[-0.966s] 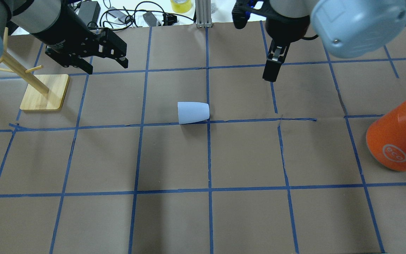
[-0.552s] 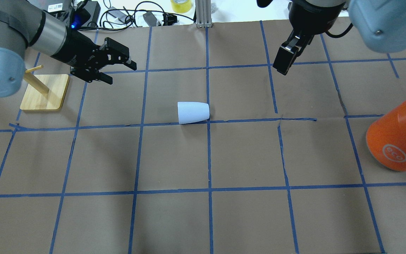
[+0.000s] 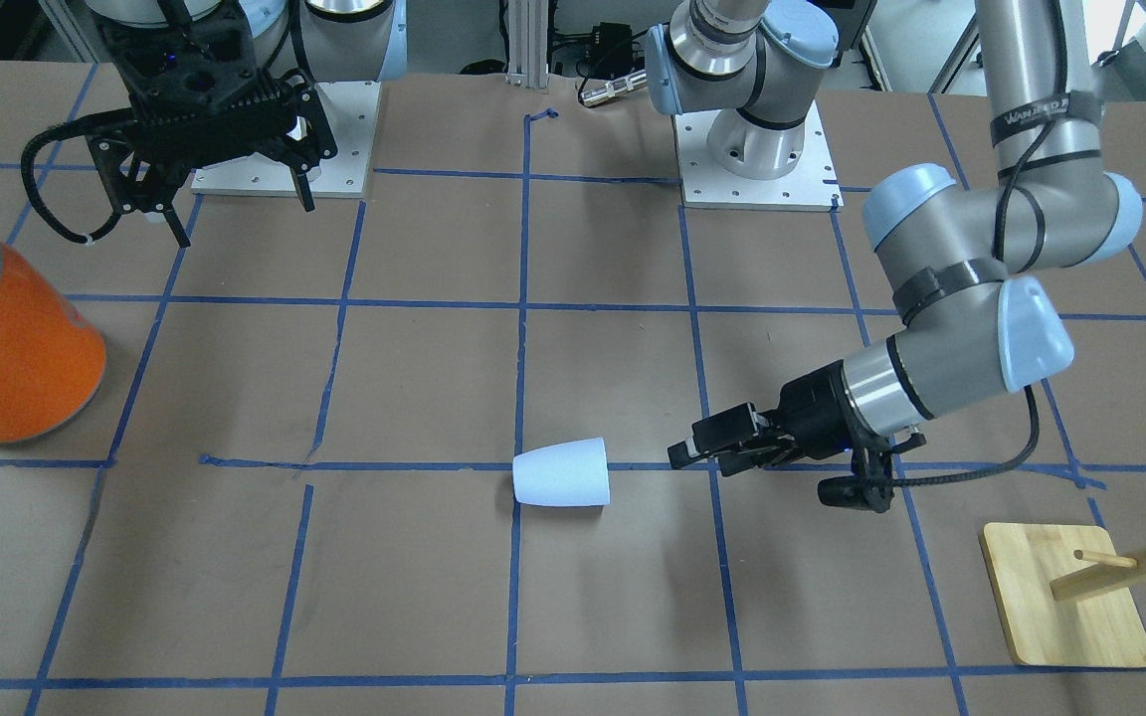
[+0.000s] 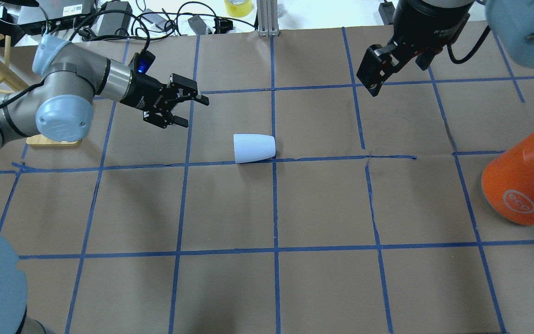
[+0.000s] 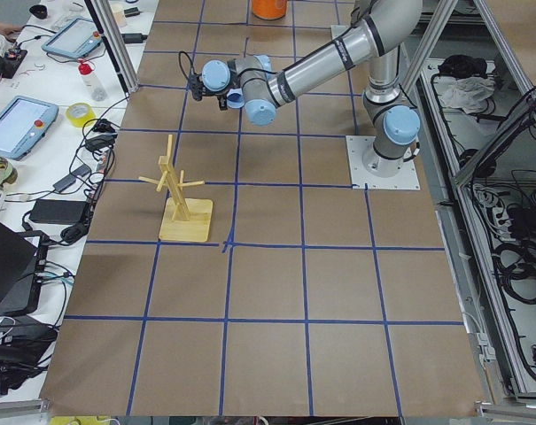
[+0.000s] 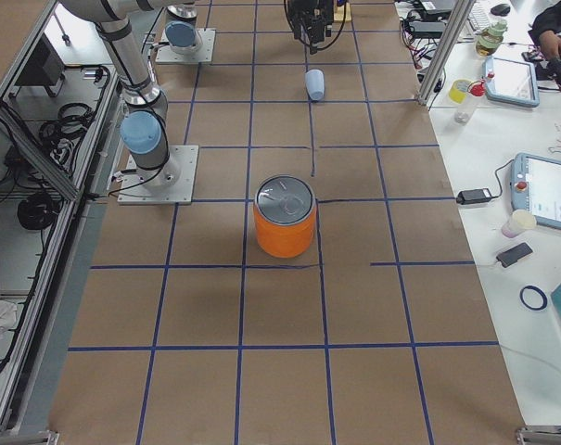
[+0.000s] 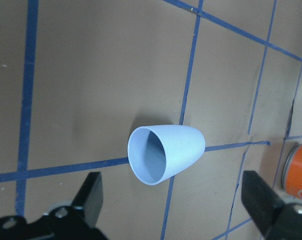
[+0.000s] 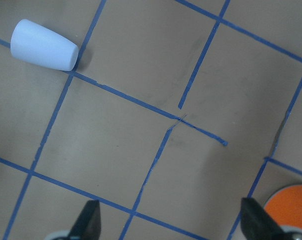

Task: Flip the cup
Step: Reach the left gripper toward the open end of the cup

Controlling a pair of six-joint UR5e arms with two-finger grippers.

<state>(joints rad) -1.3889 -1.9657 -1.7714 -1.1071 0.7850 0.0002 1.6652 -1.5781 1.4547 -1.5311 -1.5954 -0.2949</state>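
Note:
The cup [image 4: 254, 148] is a pale blue-white tumbler lying on its side near the middle of the table. Its wide mouth faces my left arm and its narrow base points to my right. It also shows in the front view [image 3: 563, 475] and the right wrist view [image 8: 43, 45]. My left gripper [image 4: 193, 111] is open and empty, held low a short way from the cup's mouth. In the left wrist view the mouth of the cup [image 7: 165, 154] lies between and just ahead of the spread fingers [image 7: 91, 195]. My right gripper [image 4: 371, 83] is open and empty, raised over the far right of the table.
A large orange can [image 4: 522, 181] with a silver top stands at the right edge. A wooden peg rack [image 3: 1065, 597] on a bamboo base stands at the far left, behind my left arm. Cables [image 4: 155, 18] and a yellow tape roll [image 4: 238, 7] lie beyond the table's far edge.
My left gripper has swung from beside the wooden rack to the right and lower, toward the cup's mouth. My right gripper has drifted right and farther away. The cup has not moved.

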